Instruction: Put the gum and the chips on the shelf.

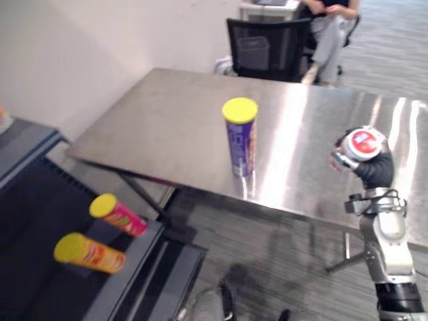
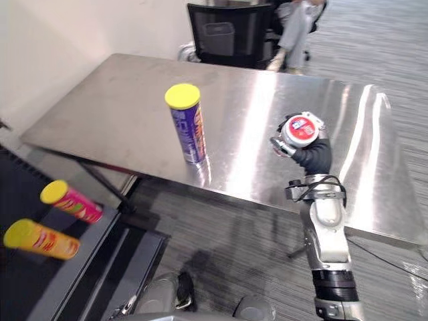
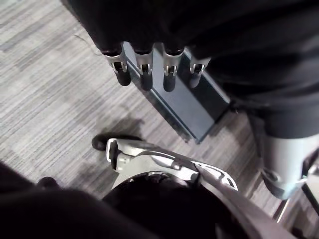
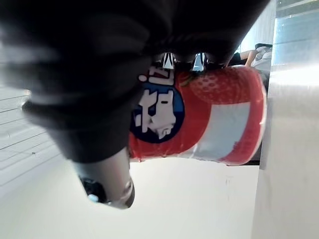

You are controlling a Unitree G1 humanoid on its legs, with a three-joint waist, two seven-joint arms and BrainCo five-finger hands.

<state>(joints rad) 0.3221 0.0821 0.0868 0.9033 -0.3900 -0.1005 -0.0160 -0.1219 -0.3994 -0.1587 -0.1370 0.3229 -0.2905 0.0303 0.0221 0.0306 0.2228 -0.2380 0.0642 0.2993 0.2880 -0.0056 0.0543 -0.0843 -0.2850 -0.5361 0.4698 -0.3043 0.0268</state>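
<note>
A blue chips can (image 1: 241, 137) with a yellow lid stands upright near the front edge of the steel table (image 1: 167, 127). To its right, my right hand (image 1: 376, 171) is raised over the table and shut on a red and white gum tub (image 1: 364, 144). The right wrist view shows its fingers curled round the gum tub (image 4: 219, 119), which lies sideways in the grip. My left hand (image 3: 143, 67) hangs over the grey floor with its fingers straight and nothing in them.
A dark shelf (image 1: 40, 207) stands at the lower left, holding a pink can (image 1: 119, 215) and an orange can (image 1: 89, 253), both standing upright. A black chair (image 1: 267, 47) and a seated person (image 1: 328, 33) are behind the table.
</note>
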